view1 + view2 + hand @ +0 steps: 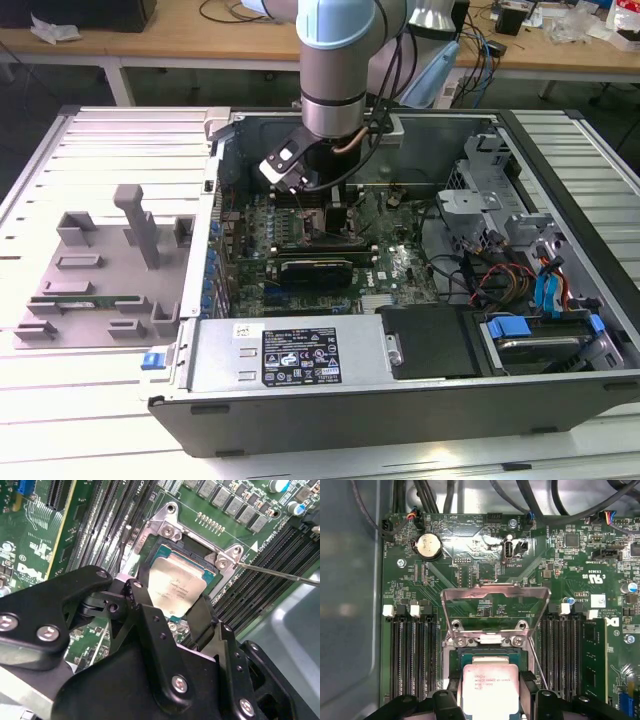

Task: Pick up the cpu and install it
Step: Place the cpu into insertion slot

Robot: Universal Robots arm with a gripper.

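The gripper (172, 611) is reaching down into the open computer case (400, 410), toward its far side and a little to the exterior view's left. Its fingers (447, 702) are spread only to chip width and appear to be pressing on two opposite edges of the cpu (490, 687). The cpu is sitting in or just over the socket (470, 656), whose load plate (495, 602) is standing raised. Placing looks to be the step in hand, and it is calling for the chip to lie flat and square in the frame.
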